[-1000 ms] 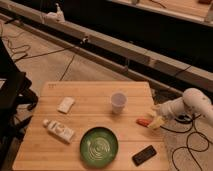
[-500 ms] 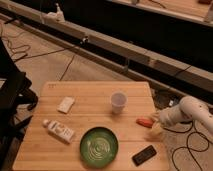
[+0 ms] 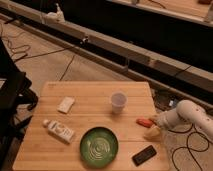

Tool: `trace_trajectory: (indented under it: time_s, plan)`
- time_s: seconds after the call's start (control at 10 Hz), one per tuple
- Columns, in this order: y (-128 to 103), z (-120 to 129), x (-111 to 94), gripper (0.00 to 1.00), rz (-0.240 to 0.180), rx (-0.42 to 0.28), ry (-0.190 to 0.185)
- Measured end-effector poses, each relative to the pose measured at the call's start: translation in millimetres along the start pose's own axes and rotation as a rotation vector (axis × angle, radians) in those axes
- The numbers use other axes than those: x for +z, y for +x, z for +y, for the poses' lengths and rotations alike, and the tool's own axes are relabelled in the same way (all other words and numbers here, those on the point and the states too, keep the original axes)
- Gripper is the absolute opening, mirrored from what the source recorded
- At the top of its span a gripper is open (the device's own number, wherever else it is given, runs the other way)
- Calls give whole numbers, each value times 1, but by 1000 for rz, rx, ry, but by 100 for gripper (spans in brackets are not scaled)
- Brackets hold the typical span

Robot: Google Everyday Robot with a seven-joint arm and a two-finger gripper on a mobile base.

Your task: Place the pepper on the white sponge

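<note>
The table (image 3: 55, 156) is pale wood in long planks, smooth and rectangular. On it lie 6 things. The white sponge (image 3: 65, 104) is a small flat rectangular pad, plain and matte, on the left half towards the far edge. In front of it, a white tube (image 3: 59, 130) lies on its side at an angle. It carries a printed label with dark marks, too small to read. A round green plate (image 3: 99, 146) with concentric rings sits near the front edge. A white cup (image 3: 118, 101), tapered and upright, stands beyond it. A black slab (image 3: 144, 155) like a phone, flat and glossy, lies at the front right.

The pepper (image 3: 144, 121) is small, tapered, smooth and orange-red. It lies on the wood by the right edge, between the cup and the black slab, well apart from the white sponge.

The 1 arm (image 3: 186, 114), rounded white casing, reaches in from the right. The gripper (image 3: 155, 126) sits low at the table's right edge, right at the pepper's right end. Whether it touches the pepper I cannot tell, but it is still open and closing.
</note>
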Motion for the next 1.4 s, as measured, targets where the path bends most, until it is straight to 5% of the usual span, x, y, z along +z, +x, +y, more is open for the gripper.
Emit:
trace_trajectory:
  time_s: [0.5, 1.4]
  plan:
    - [-3, 1, 0, 1, 13, 9, -21]
    - [-95, -38, -59, 0, -13, -115, 74]
